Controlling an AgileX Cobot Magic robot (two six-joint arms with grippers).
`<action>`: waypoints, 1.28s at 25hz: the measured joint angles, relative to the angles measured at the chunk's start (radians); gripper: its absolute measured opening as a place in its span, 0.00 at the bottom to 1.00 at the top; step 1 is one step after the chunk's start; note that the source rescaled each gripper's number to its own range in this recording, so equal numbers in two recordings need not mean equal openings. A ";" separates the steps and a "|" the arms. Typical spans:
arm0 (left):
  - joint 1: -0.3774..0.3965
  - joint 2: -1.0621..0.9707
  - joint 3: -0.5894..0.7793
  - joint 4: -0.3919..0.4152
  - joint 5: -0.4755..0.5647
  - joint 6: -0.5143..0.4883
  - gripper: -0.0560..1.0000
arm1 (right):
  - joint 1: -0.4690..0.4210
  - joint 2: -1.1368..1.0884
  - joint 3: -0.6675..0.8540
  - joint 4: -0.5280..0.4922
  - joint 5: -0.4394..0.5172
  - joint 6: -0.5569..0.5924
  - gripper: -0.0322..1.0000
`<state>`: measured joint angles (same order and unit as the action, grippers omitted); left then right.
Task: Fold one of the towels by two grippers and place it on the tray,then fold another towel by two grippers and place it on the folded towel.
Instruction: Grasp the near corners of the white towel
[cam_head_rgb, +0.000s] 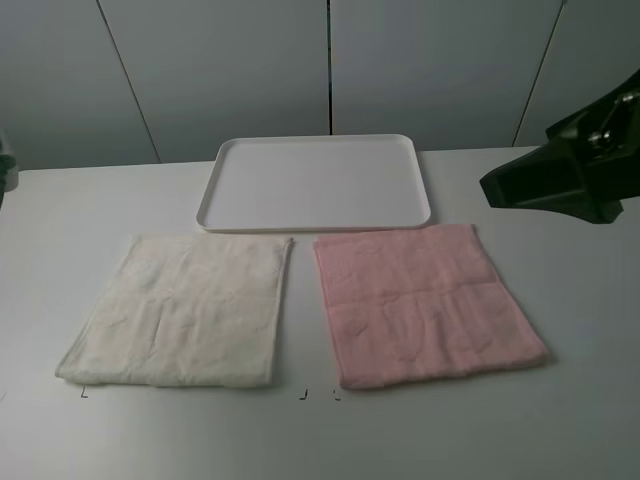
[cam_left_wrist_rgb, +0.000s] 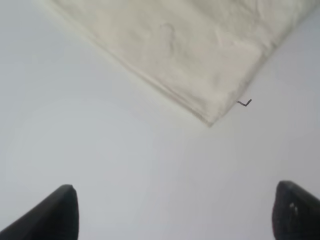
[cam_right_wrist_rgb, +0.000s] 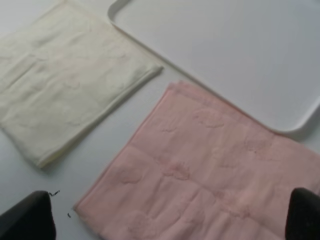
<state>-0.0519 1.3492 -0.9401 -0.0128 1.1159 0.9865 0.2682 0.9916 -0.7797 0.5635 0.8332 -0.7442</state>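
Observation:
The cream towel (cam_head_rgb: 185, 310) lies flat and unfolded on the white table, left of the pink towel (cam_head_rgb: 425, 305), which is also spread flat. Behind both sits the empty white tray (cam_head_rgb: 315, 185). My right arm (cam_head_rgb: 570, 175) hovers at the right edge, above the table and clear of the pink towel. In the right wrist view the right gripper (cam_right_wrist_rgb: 167, 220) is open and high over the pink towel (cam_right_wrist_rgb: 200, 175), with the cream towel (cam_right_wrist_rgb: 65, 85) and the tray (cam_right_wrist_rgb: 235, 55) in sight. The left gripper (cam_left_wrist_rgb: 172, 220) is open over bare table, short of a corner of the cream towel (cam_left_wrist_rgb: 190, 45).
Small black corner marks (cam_head_rgb: 305, 393) are drawn on the table along the towels' front edges; one mark (cam_left_wrist_rgb: 244, 103) sits by the cream towel's corner. A grey panelled wall stands behind the table. A sliver of the left arm (cam_head_rgb: 5, 165) shows at the left edge.

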 joint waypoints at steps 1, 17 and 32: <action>-0.005 0.032 0.000 0.003 -0.014 0.046 0.99 | 0.034 0.030 -0.008 -0.013 -0.007 -0.002 1.00; -0.012 0.405 0.001 -0.038 -0.139 0.407 0.99 | 0.356 0.402 -0.040 -0.135 -0.116 -0.050 1.00; -0.014 0.425 0.216 0.013 -0.385 0.589 0.99 | 0.523 0.652 -0.179 -0.195 -0.148 -0.081 1.00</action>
<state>-0.0657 1.7742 -0.7239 0.0000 0.7305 1.5754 0.7912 1.6435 -0.9590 0.3680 0.6857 -0.8254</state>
